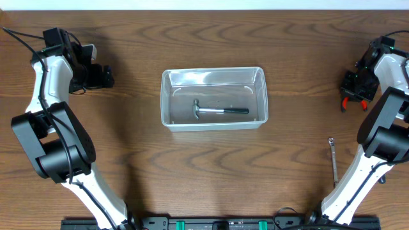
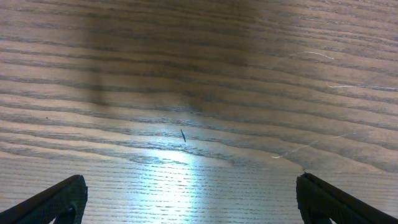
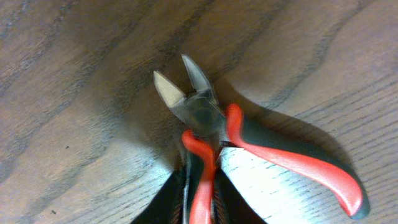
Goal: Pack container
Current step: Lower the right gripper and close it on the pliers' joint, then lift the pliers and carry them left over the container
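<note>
The container [image 1: 167,96], a clear rectangular tub, stands in the middle of the table with a small hammer [image 1: 220,110] lying in it. Far right, my right gripper [image 1: 355,88] is down on red-and-black side cutters [image 1: 346,101]. In the right wrist view the gripper [image 3: 200,196] is shut on the cutters' [image 3: 199,112] left handle; the other handle [image 3: 298,158] splays free to the right and the blades stand open. My left gripper [image 1: 102,75] hovers at the far left, open over bare wood, its gripper [image 2: 193,202] holding nothing.
A slim metal wrench [image 1: 333,160] lies near the right arm's base. Both arm bases stand along the front edge.
</note>
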Available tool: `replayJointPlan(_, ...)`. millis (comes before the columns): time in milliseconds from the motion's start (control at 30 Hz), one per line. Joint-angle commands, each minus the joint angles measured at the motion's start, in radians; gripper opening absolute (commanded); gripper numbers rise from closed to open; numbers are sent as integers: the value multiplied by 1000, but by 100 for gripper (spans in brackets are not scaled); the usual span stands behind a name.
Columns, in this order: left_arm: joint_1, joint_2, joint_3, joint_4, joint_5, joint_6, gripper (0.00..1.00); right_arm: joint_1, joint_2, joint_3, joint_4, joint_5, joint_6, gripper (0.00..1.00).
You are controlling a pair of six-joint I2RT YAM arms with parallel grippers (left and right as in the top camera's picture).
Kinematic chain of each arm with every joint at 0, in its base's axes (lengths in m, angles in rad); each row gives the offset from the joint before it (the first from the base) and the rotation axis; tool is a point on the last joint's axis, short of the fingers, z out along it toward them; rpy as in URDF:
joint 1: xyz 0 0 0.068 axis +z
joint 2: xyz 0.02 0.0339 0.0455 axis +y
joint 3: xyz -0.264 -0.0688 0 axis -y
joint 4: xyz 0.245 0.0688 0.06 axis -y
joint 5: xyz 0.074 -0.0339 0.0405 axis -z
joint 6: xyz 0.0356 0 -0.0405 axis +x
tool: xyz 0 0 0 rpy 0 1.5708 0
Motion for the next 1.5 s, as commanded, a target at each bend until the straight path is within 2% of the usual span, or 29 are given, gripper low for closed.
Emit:
replayJointPlan(0, 0, 5, -4, 0, -9, 6, 98, 6, 25, -8, -5, -1, 11, 10)
replayJointPlan(133, 0, 5, -4, 0, -9, 6, 98, 11, 25, -7, -7, -14, 19, 6)
replayJointPlan(200, 0, 5, -4, 0, -9, 6, 98, 11, 25, -7, -9, -22, 18, 1)
replayJointPlan(433, 0, 5, -4, 0, -9, 6, 98, 25, 24, 41, -63, -43, 11, 1)
replayJointPlan(600, 0, 5, -4, 0, -9, 6, 98, 67, 21, 167, -160, -65, -88, 1)
replayJointPlan(733, 0, 5, -4, 0, -9, 6, 98, 119, 20, 334, -263, -65, -193, 1)
replayJointPlan(967, 0, 5, -4, 0, -9, 6, 98, 285, 20, 684, -492, -169, -466, 1)
replayJointPlan(1100, 0, 5, -4, 0, -9, 6, 98, 397, 20, 834, -584, -169, -530, 1)
replayJointPlan(1233, 0, 5, -4, 0, -9, 6, 98, 515, 20, 899, -636, -168, -548, 1)
replayJointPlan(1467, 0, 5, -4, 0, -9, 6, 98, 708, 20, 896, -681, -160, -561, 1)
